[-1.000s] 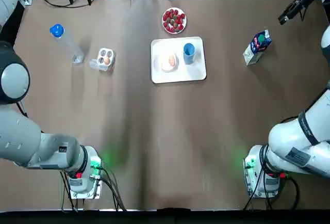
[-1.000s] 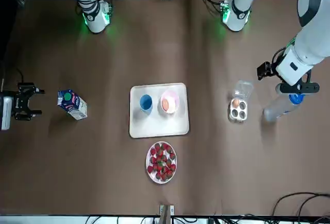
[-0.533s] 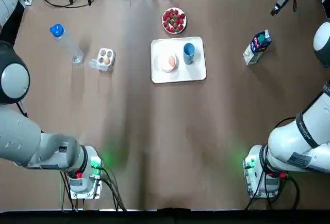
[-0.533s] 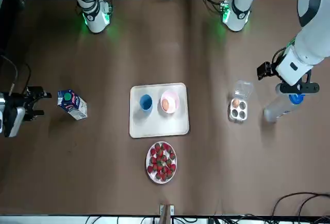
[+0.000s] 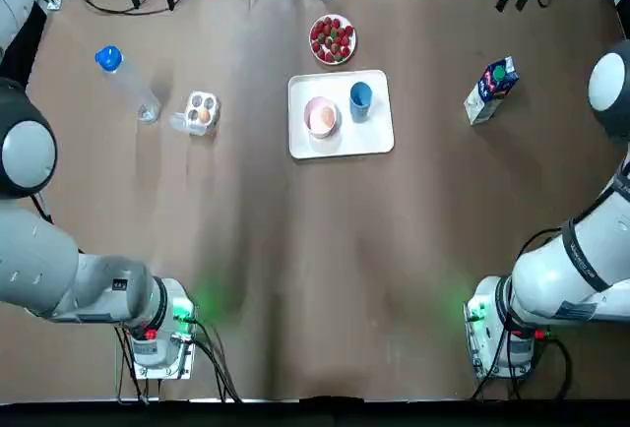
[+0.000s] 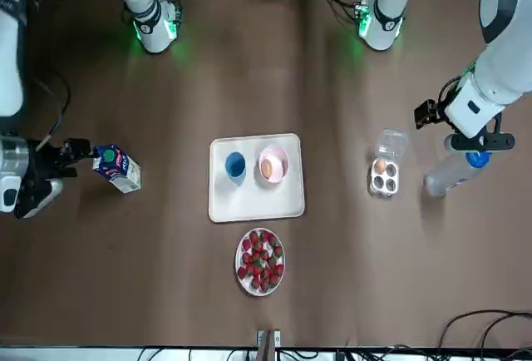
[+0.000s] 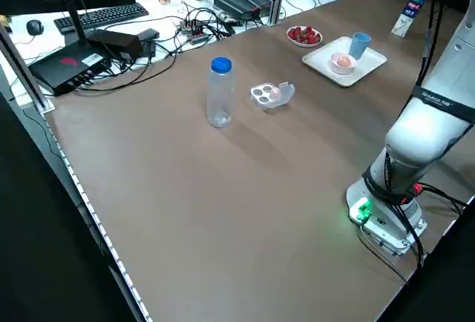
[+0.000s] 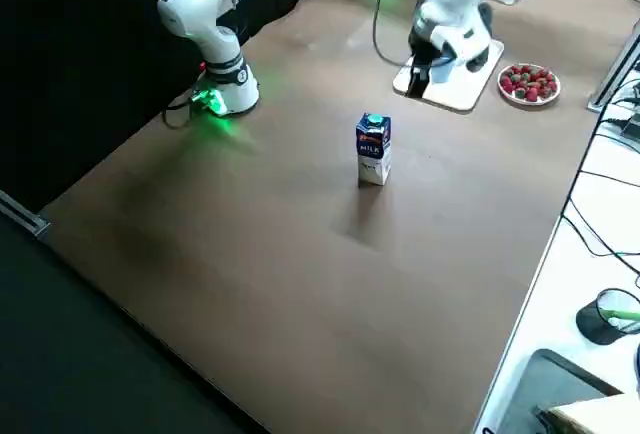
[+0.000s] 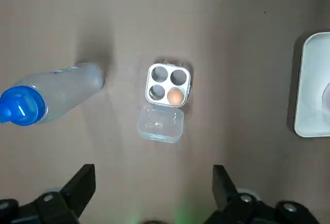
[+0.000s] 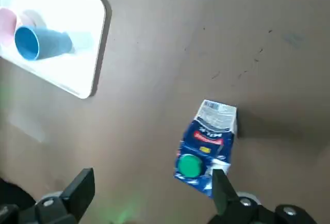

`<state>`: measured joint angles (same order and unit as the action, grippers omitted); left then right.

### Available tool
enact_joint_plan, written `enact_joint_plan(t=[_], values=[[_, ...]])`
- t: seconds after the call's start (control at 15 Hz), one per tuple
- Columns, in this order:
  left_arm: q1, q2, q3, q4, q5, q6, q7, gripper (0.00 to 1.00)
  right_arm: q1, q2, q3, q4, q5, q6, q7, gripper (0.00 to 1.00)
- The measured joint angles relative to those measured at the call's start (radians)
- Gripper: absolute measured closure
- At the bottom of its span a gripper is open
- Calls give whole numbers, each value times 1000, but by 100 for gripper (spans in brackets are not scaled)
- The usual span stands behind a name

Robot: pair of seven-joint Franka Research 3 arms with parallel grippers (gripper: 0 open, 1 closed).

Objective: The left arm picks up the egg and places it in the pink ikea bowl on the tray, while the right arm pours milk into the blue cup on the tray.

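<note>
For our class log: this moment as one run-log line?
left gripper open | right gripper open near blue-and-white milk carton, upright | brown egg in pink plastic bowl

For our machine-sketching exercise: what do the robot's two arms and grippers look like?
The left arm and right arm are glossy white, built of rounded tube-like links with dark bands at the joints. The left base and right base glow green and trail black cables. The left gripper and right gripper are black, each with two flat, angular fingers.

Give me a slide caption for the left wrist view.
Open left claw above an egg box holding one egg, a blue-capped bottle beside it.
</note>
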<state>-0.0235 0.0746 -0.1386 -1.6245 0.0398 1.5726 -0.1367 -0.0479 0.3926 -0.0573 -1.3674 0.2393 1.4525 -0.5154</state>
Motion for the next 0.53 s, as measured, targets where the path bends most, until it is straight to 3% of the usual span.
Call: enact_joint_plan(t=[0.53], values=[[0, 2, 0, 0, 0, 0, 0, 0, 109, -130, 2, 2, -64, -20, 336, 0]])
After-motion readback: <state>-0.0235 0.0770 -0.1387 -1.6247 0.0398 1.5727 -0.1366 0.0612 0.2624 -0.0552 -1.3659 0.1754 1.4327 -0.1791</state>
